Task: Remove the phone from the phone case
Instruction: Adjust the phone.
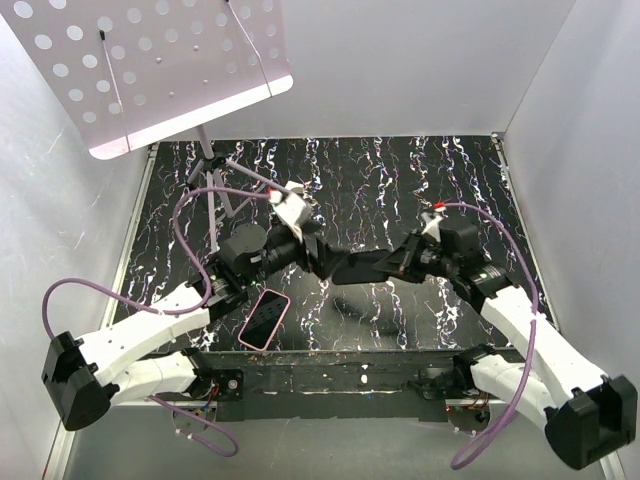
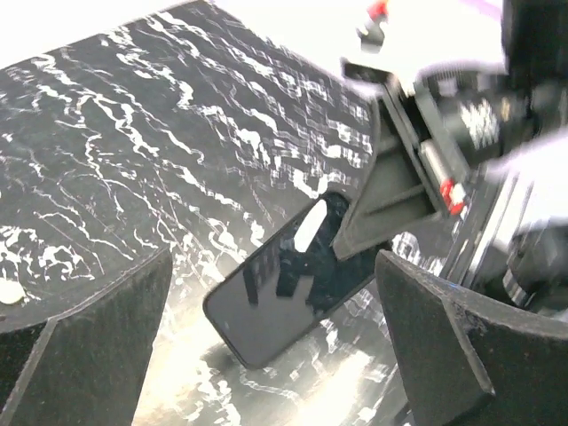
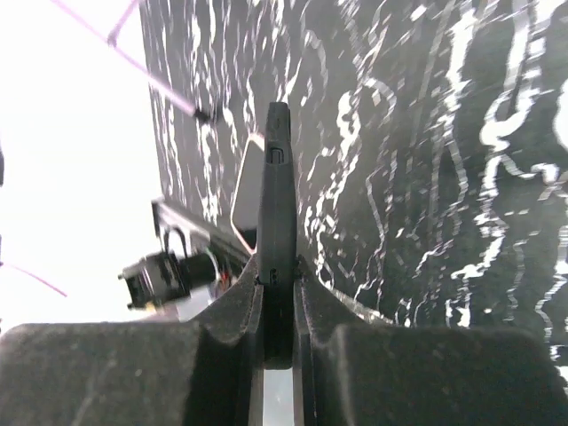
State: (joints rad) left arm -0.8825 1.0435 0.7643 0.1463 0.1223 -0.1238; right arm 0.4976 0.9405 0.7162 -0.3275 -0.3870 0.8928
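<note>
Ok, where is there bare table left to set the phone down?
Free: the far table strip between the stand pole and right wall, and the near patch between the pink case and the right arm. Crowded: the middle, where the right end effector holds the phone beside the left end effector.

Pink case (image 1: 264, 319), black phone (image 2: 266, 311), white-veined black table (image 1: 400, 180)
</note>
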